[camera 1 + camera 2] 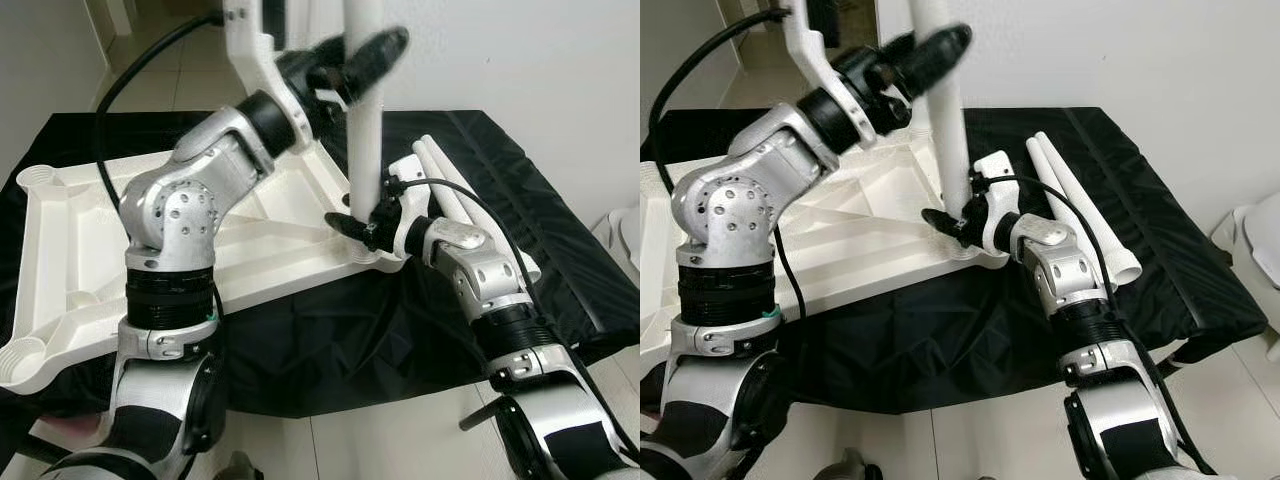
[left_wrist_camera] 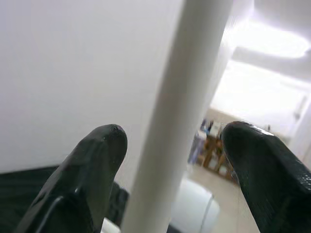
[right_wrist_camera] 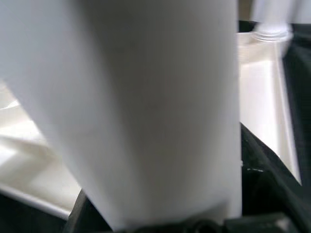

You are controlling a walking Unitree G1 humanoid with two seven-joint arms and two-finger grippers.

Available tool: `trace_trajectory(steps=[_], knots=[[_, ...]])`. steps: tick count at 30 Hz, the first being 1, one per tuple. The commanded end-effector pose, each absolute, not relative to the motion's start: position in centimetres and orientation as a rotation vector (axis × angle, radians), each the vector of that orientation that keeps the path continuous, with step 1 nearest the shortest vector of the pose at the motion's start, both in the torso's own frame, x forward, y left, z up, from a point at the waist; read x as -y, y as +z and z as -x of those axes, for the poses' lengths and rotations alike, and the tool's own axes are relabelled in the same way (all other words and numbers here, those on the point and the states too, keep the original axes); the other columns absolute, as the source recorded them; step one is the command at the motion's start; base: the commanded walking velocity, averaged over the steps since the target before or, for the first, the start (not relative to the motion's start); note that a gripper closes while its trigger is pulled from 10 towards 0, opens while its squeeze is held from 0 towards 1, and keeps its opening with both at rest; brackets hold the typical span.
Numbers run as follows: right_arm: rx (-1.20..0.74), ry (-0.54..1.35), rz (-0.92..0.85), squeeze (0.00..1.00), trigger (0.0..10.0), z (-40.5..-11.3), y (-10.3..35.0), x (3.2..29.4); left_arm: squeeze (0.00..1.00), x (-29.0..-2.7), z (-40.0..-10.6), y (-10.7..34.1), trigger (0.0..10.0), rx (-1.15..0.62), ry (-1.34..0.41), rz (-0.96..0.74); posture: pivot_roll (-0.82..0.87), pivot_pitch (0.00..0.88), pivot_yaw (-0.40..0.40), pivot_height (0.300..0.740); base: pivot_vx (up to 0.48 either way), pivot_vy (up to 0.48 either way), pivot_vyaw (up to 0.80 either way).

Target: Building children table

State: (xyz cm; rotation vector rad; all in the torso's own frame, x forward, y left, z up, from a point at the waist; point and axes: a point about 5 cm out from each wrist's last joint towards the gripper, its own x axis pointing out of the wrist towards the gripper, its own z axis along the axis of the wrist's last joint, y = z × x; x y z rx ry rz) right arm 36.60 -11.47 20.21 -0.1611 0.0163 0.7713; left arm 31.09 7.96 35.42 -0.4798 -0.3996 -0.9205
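White table leg [image 1: 365,150] upright at the near right corner socket of the upturned children's table panel [image 1: 70,270], foot seated in that corner. Panel flat on a black cloth [image 1: 1160,230] over the tabletop, ribbed underside up, round sockets at its corners. Right gripper [image 1: 362,226] low at the leg's base, black fingers [image 1: 343,221] reaching round the leg from the right; jaws closed against the white tube, which in the right wrist view sits pressed between the dark finger bases. Left gripper [image 1: 362,58] high on the same leg, blurred, one finger on each side; in the left wrist view both fingertips [image 2: 97,160] flank the tube with a little daylight on each side, so jaws parted and not visibly pinching. Two spare legs [image 1: 1080,205] lying side by side on the cloth just right of the right arm, tapered ends pointing away. White wall behind, pale floor tiles below.
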Motion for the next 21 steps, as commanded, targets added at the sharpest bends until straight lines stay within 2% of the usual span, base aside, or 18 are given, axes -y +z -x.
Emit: trace_trajectory(steps=[1, 10, 21], knots=[[0.017, 0.749, 0.143, 0.00, 10.0, -36.9, 21.0, 11.5, 0.00, -8.2, -30.7, 36.0, 10.0, 0.441, -0.919, 0.477, 0.00, 0.012, -0.030, 0.740, 0.000, 0.000, 0.00], [0.088, 0.602, 0.071, 0.00, 10.0, -37.2, 20.9, 12.4, 0.00, -9.7, -31.7, 31.8, 10.0, 0.329, -0.749, 0.384, -0.01, 0.002, -0.035, 0.740, 0.000, 0.000, 0.00], [0.137, 0.393, -0.021, 0.00, 10.0, -37.2, 20.6, 14.3, 0.00, -9.1, -32.5, 26.7, 10.0, 0.166, -0.650, 0.286, -0.02, 0.000, -0.026, 0.740, 0.000, 0.000, 0.00]])
